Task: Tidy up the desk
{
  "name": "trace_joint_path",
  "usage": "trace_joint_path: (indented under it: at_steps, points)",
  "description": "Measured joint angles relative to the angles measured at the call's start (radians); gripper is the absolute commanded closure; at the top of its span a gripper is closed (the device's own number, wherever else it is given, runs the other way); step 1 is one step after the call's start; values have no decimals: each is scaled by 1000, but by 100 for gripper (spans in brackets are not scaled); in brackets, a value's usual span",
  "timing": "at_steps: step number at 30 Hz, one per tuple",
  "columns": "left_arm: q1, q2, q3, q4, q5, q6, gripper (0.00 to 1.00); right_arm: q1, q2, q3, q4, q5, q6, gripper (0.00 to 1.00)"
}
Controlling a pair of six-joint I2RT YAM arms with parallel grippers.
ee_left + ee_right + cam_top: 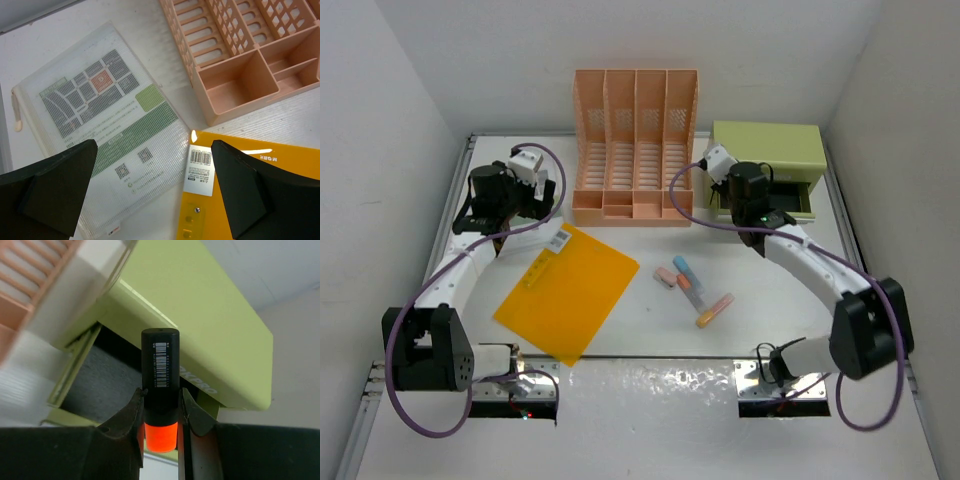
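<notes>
White walls close in the desk (pixel 770 300), a flat white tabletop that fills the middle of the top view, with metal rails along its edges; a peach file rack (pixel 635 140) stands at 12 o'clock against the back wall, and a green drawer box (pixel 770 150) sits at 1 o'clock just beside it, its drawer (pixel 100 385) pulled out; an orange folder (pixel 568 290) lies flat at about 8 o'clock from the centre, and a few loose markers (pixel 692 290) lie scattered at about 4 o'clock from the centre, near the folder's right corner; the left gripper (pixel 155 165) hangs at 10 o'clock with its jaws spread wide and nothing between them, above a clear mesh pouch (pixel 100 115) of printed paper and the folder's labelled corner; the right gripper (pixel 161 405) is at 2 o'clock by the drawer, its jaws pinched on an orange highlighter (pixel 160 370) with a black cap, the cap pointing toward the drawer opening.
</notes>
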Motion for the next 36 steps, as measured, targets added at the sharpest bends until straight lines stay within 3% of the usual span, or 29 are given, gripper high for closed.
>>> trace_joint_path:
  at_steps: [6,7,8,9,11,14,17,21,23,24,26,31,36]
  points:
    - [0,2,0,-4,0,0,2,-47,185,11,31,16,-151,97]
    - [0,2,0,-5,0,0,2,-54,208,23,28,18,-170,91]
    - [0,2,0,-7,0,0,2,-58,225,36,21,19,-185,72]
    - [0,2,0,-7,0,0,2,-60,234,46,16,19,-193,60]
    - [0,2,0,-8,0,0,2,-65,236,58,7,21,-208,47]
    - [0,2,0,-8,0,0,2,-66,231,85,-8,15,-212,34]
    - [0,2,0,-8,1,0,2,-66,212,105,-34,6,-195,28]
    - [0,2,0,-8,8,0,2,-58,150,156,-129,-21,-101,30]
    - [0,2,0,-8,11,0,2,-40,113,199,-188,-42,-12,44]
    - [0,2,0,-8,11,0,2,-25,94,214,-208,-53,31,55]
    - [0,3,0,-9,11,0,2,31,48,217,-240,-94,112,62]
    - [0,8,0,-9,12,0,2,185,63,179,-338,-225,262,65]
    - [0,30,0,-15,16,0,2,199,183,91,-425,-285,357,69]
